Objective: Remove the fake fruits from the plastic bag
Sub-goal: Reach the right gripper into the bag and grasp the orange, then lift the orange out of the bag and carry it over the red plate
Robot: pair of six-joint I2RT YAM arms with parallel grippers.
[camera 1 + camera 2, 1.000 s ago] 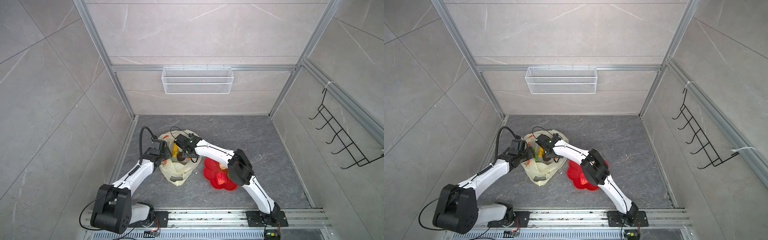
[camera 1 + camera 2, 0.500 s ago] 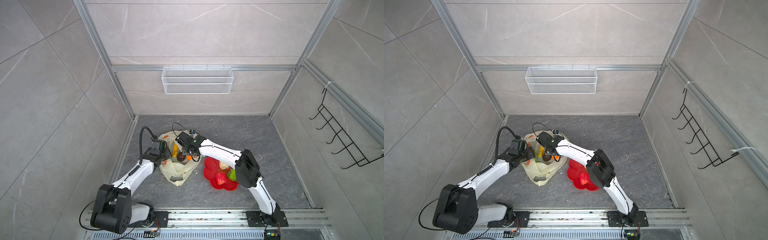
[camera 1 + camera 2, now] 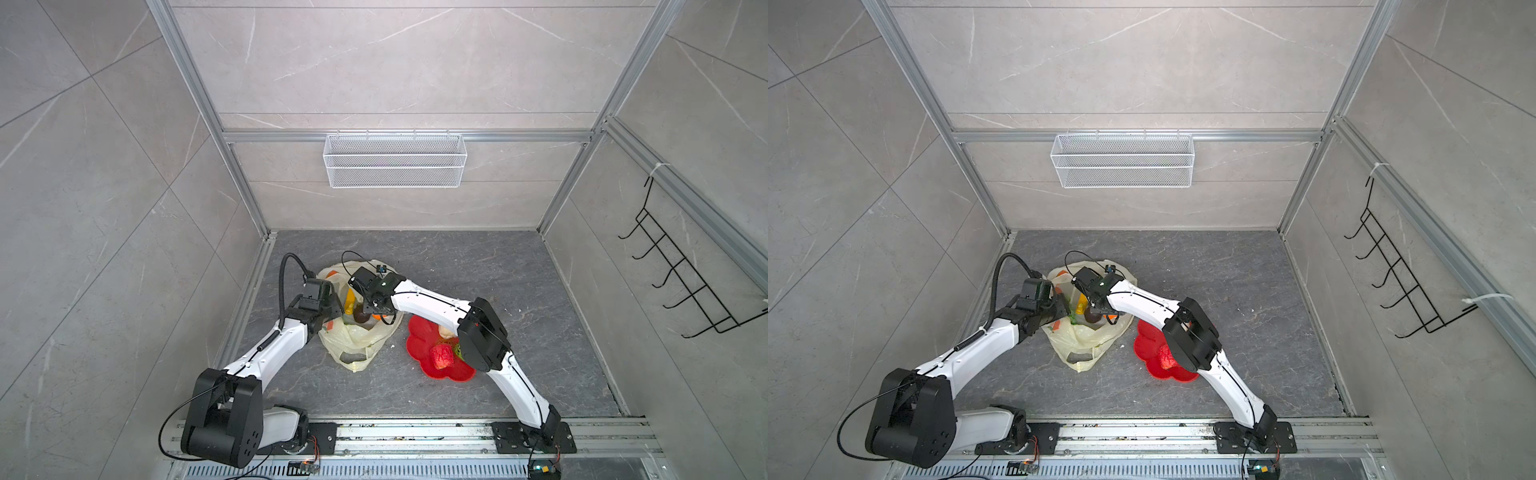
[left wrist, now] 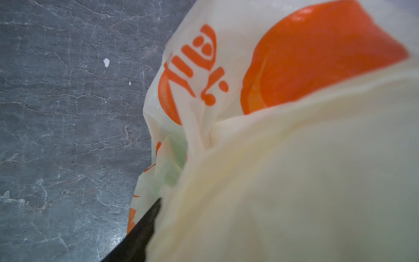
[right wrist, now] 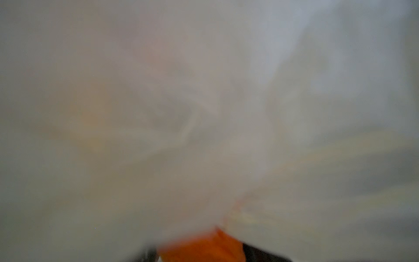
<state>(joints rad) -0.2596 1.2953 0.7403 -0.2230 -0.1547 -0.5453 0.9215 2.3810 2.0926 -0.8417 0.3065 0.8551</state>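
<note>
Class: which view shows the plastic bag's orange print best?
Left wrist view: the orange print is close and sharp. Both top views show it as tiny flecks on the plastic bag; the right wrist view is blurred.

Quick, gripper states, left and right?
Left gripper: at the bag rim, plastic covers it; cannot tell.
Right gripper: down inside the bag, orange thing close against it; cannot tell.

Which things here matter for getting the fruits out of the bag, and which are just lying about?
Job: plastic bag, banana and dark brown fruit inside it, red bumpy fruit on red dish.
Idle: wire basket, black hook rack, both on walls.
</note>
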